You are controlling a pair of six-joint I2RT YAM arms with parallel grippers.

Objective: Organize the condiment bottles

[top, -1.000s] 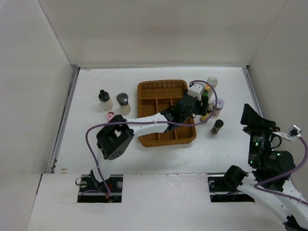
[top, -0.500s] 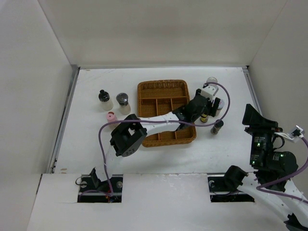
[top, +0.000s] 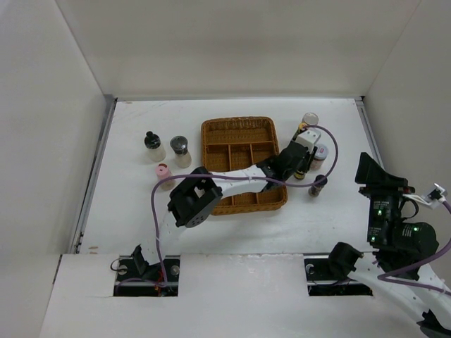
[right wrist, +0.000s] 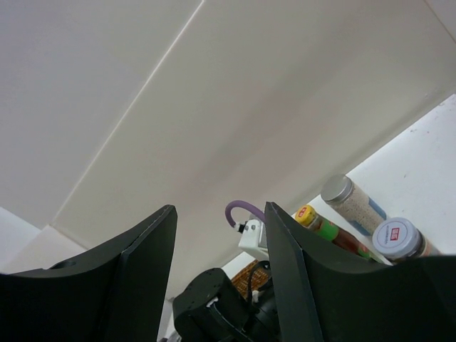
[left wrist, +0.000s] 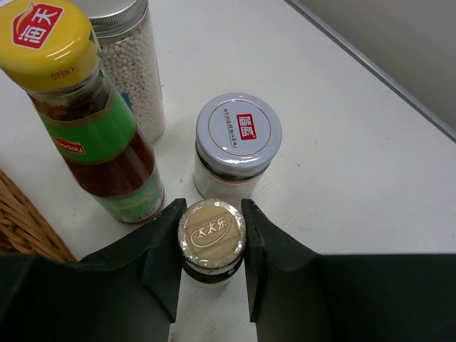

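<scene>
**Left jaws pinch a small jar in a tight cluster**

The left gripper [left wrist: 211, 246] pinches a small gold-lidded jar [left wrist: 211, 231], which stands upright on the table just right of the tray [left wrist: 21, 221]. A grey-lidded jar [left wrist: 237, 142] crowds it just beyond. A green bottle [left wrist: 89, 121] stands just beside one finger, with a bead jar [left wrist: 132, 68] behind that. The right gripper [right wrist: 219, 214] is well apart, jaws spread.

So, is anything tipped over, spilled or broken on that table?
Nothing stands out. The bottles in view all stand upright with lids on, and no spills show. The left end effector is closed on a small gold-capped jar, also upright.
</scene>
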